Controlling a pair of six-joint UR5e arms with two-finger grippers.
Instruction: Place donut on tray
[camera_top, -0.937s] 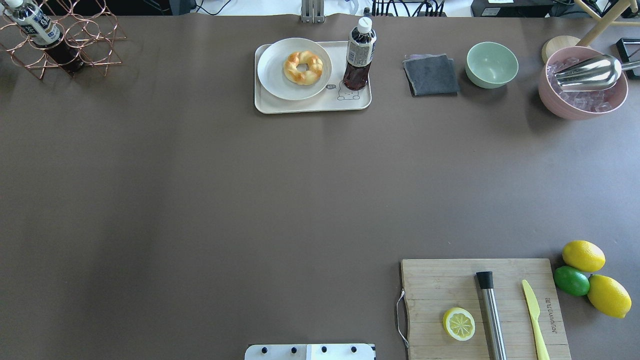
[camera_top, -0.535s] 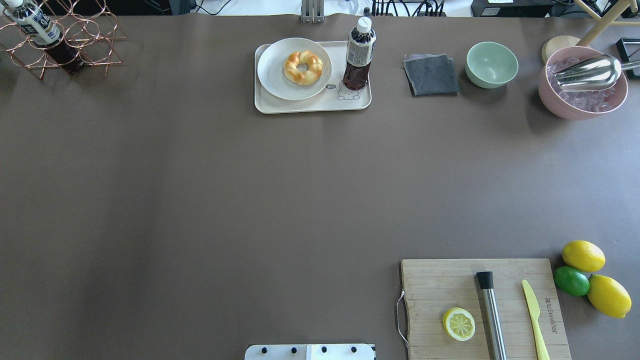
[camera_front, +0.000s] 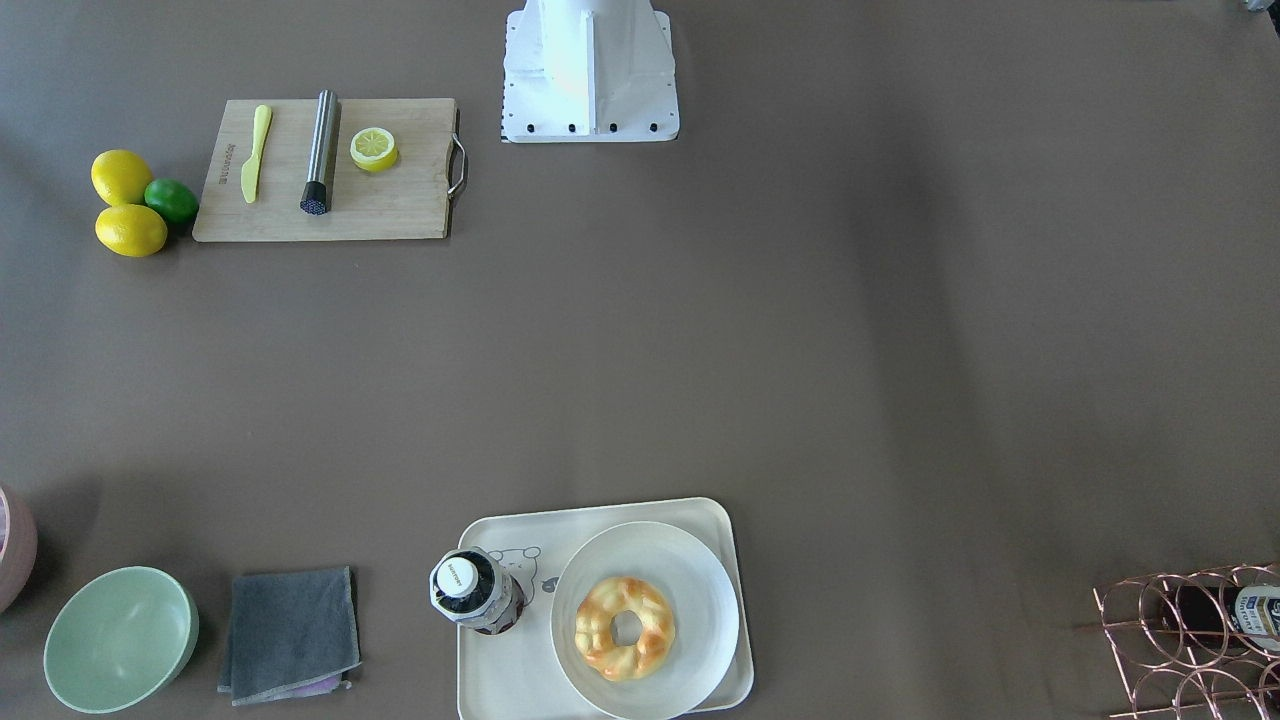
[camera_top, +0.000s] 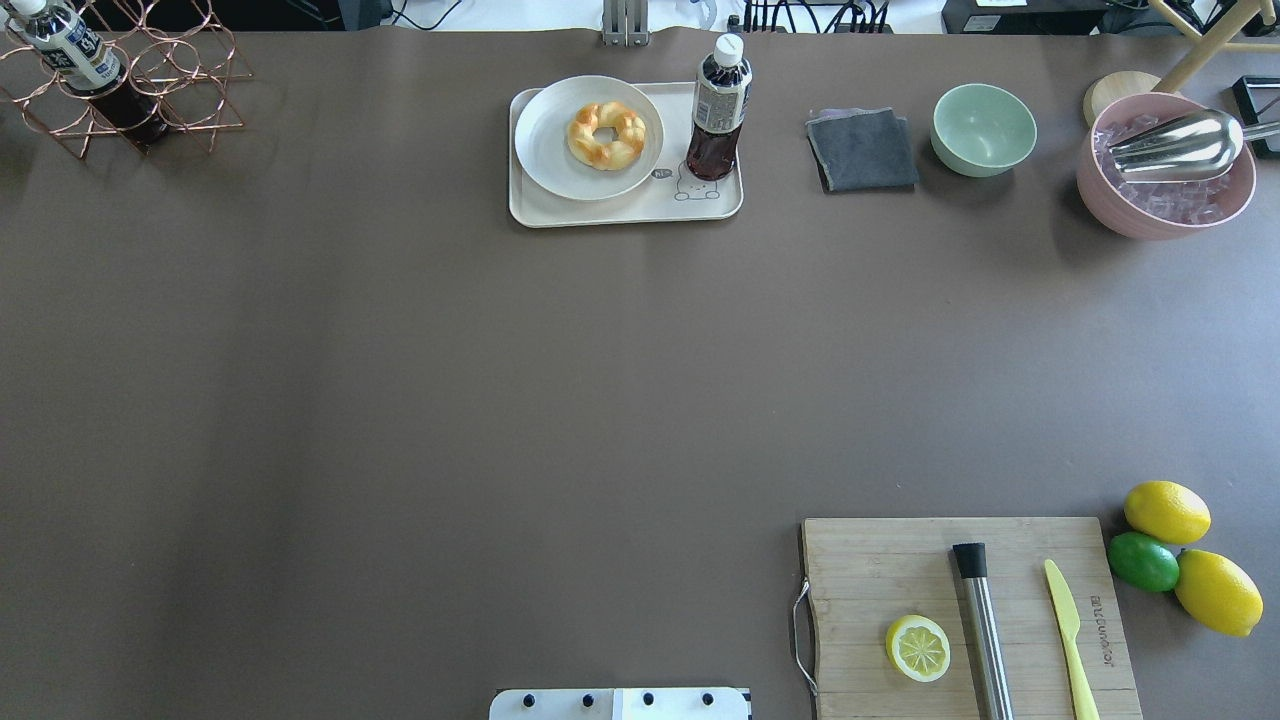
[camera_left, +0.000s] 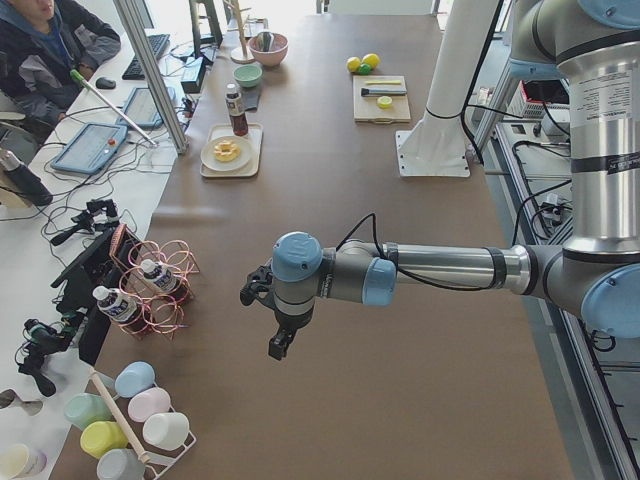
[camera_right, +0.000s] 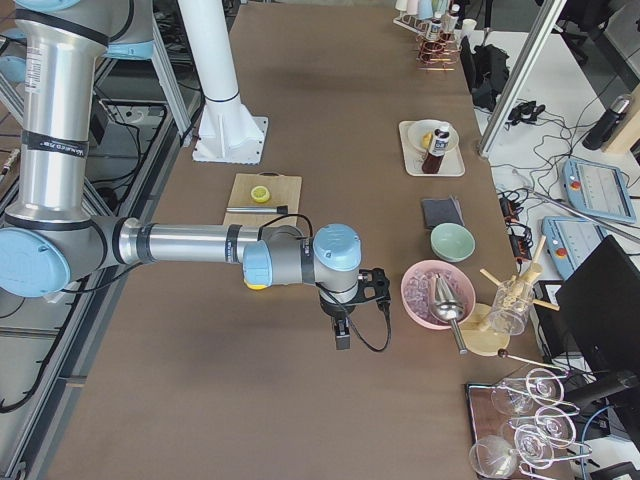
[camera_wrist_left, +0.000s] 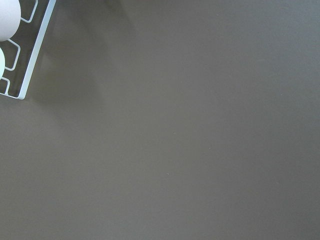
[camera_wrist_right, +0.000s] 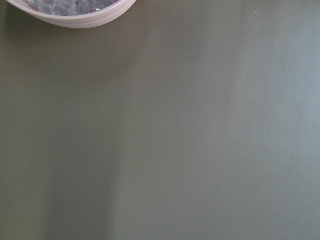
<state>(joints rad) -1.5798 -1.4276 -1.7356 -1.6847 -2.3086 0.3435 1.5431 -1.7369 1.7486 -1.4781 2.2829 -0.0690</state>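
Observation:
The donut (camera_top: 606, 134), golden with orange-brown patches, lies on a round white plate (camera_top: 545, 150) that sits on the cream tray (camera_top: 620, 212) at the table's far side. It also shows in the front-facing view, where the donut (camera_front: 624, 627) is on the plate on the tray (camera_front: 500, 680). The left gripper (camera_left: 280, 345) shows only in the left side view, hanging over bare table far from the tray (camera_left: 213, 170). The right gripper (camera_right: 343, 335) shows only in the right side view, near the pink bowl. I cannot tell whether either is open or shut.
A dark drink bottle (camera_top: 718, 110) stands on the tray beside the plate. A grey cloth (camera_top: 862, 150), green bowl (camera_top: 984, 129) and pink ice bowl (camera_top: 1165, 200) lie to the right. A cutting board (camera_top: 870, 570) with a lemon half (camera_top: 917, 648) is near the robot. A copper rack (camera_top: 190, 80) is far left.

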